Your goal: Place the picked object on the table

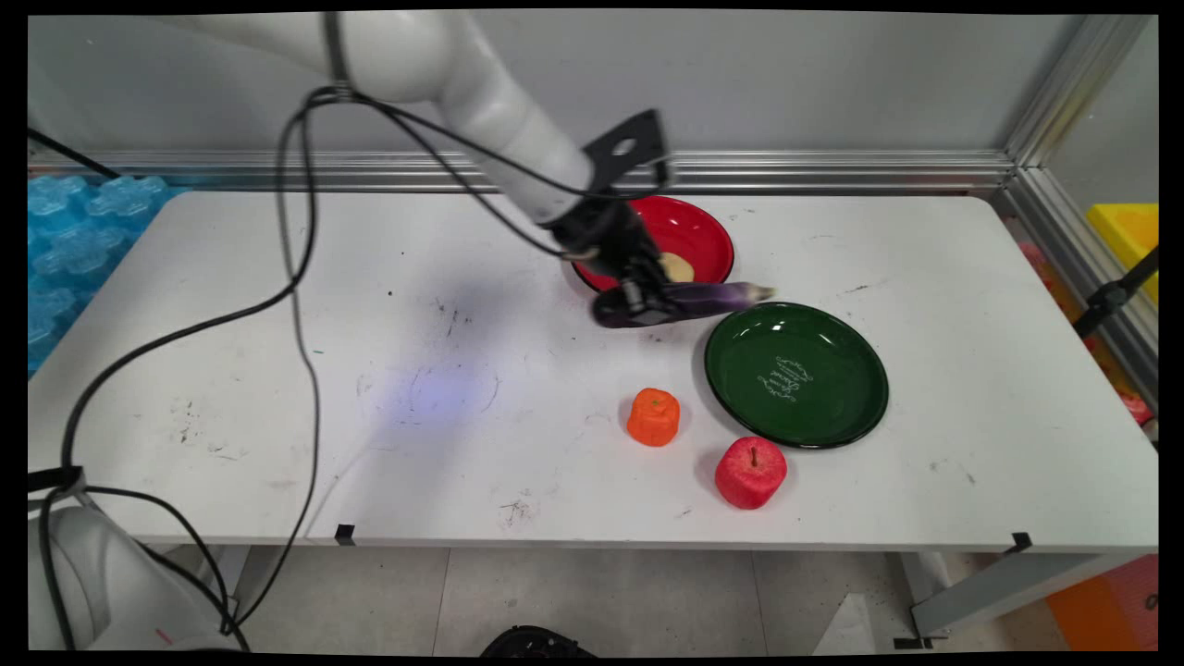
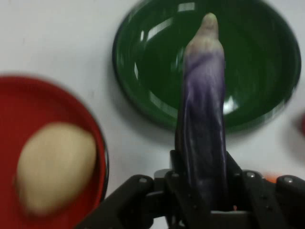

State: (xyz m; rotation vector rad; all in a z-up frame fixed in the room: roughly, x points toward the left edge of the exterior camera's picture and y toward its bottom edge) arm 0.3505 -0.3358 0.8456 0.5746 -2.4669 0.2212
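Gripper (image 1: pixel 645 305) has its fingers (image 2: pixel 183 186) closed on an eggplant (image 1: pixel 694 298), clamped near its thick end, long body lying roughly level with the pale tip pointing toward the green plate (image 1: pixel 796 375). Eggplant sits in the gap between green plate and red bowl (image 1: pixel 689 236), tip reaching over the green plate's far rim in the hand view; whether it touches the counter (image 1: pixel 370 370) is unclear. Red bowl is just behind-left of the green plate and holds a beige lump (image 2: pixel 55 164). Orange fruit (image 1: pixel 653 417) stands just left of the green plate, red apple (image 1: pixel 750 472) near its front edge.
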